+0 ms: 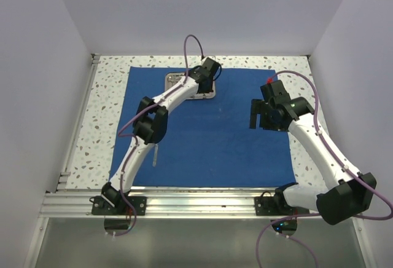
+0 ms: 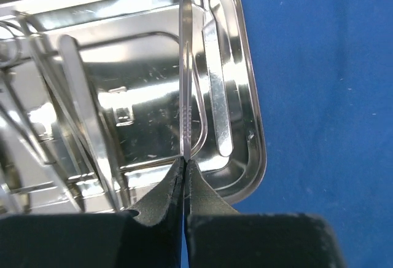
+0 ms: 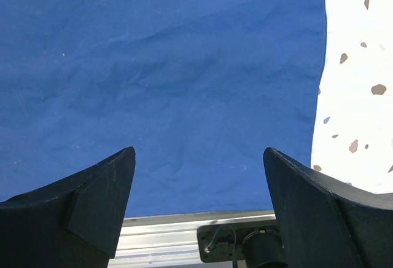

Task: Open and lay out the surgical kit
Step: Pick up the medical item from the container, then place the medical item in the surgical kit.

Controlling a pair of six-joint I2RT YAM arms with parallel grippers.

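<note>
Two arms reach over a flat blue cloth (image 1: pixel 221 151) seen from above: the left gripper (image 1: pixel 209 72) is over the steel tray (image 1: pixel 174 80) at the far edge, and the right gripper (image 1: pixel 261 115) is well apart. Left wrist view: its jaws are pinched on the near end of a thin metal tool (image 2: pixel 186 96), whose long axis runs straight ahead over the tray. Right wrist view: jaws spread wide above bare cloth, holding nothing.

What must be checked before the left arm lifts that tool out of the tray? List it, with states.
1. Left gripper shut on the thin metal tool: ok.
2. Tool free of the other tools in the tray: cannot tell.
3. Blue cloth spread flat: ok.
4. Right gripper open, away from the tray: ok.
5. Bare cloth available for laying the tool down: ok.
</note>
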